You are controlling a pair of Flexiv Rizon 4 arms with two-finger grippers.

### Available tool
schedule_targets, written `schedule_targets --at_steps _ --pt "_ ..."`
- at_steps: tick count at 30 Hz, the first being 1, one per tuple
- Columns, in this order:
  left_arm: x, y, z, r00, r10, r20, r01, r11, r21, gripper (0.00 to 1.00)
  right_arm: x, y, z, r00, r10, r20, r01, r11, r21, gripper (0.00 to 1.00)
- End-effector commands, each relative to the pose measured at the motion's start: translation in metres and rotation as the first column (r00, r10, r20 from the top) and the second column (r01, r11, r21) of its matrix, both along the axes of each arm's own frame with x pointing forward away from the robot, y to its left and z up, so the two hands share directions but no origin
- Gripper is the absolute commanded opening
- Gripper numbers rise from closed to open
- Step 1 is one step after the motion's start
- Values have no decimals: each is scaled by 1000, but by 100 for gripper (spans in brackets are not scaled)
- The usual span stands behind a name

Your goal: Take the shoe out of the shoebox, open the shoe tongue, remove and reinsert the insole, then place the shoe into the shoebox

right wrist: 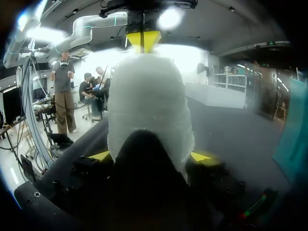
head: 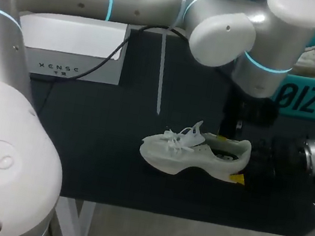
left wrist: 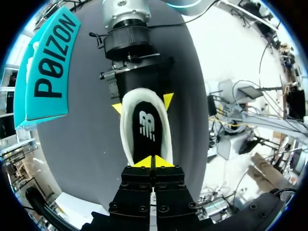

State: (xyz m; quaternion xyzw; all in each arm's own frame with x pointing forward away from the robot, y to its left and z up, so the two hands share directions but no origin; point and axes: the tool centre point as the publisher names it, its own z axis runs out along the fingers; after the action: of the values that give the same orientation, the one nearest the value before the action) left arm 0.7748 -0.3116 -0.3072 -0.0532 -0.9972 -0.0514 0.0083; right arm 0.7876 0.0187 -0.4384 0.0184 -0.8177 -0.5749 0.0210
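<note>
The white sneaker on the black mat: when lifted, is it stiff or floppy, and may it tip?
The white laced sneaker probably keeps its shape, since its thick sole looks solid. Its upper seems soft: tongue and laces stand loose. With the right gripper clamping only the heel, the toe might dip.

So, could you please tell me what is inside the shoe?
A black insole lies inside the shoe, seen through its opening. Its front part is hidden beneath the shoe's upper, so its toe end cannot be seen.
</note>
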Motion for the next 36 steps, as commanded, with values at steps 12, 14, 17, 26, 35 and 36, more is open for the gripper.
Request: schedule_targets --at_steps 12,14,17,26,35,36 --pt "-9 4 -30 1000 0 -29 1 1000 23 0 0 3 -9 1000 -2 1 2 1000 -1 0" --pt "-10 5 -34 1000 1 -29 0 1000 30 0 0 3 -9 1000 -2 1 2 1000 -1 0" --pt "-12 5 -38 999 1 -34 0 1000 29 0 0 3 -9 1000 -2 1 2 1000 -1 0" --pt "-14 8 -53 999 9 -44 -7 999 44 0 0 3 -9 1000 -2 1 2 1000 -1 0" --pt "-15 11 -73 999 -10 -45 12 999 47 0 0 3 -9 1000 -2 1 2 1000 -1 0" --pt "-15 11 -76 999 -14 -47 16 999 49 0 0 3 -9 1000 -2 1 2 1000 -1 0"
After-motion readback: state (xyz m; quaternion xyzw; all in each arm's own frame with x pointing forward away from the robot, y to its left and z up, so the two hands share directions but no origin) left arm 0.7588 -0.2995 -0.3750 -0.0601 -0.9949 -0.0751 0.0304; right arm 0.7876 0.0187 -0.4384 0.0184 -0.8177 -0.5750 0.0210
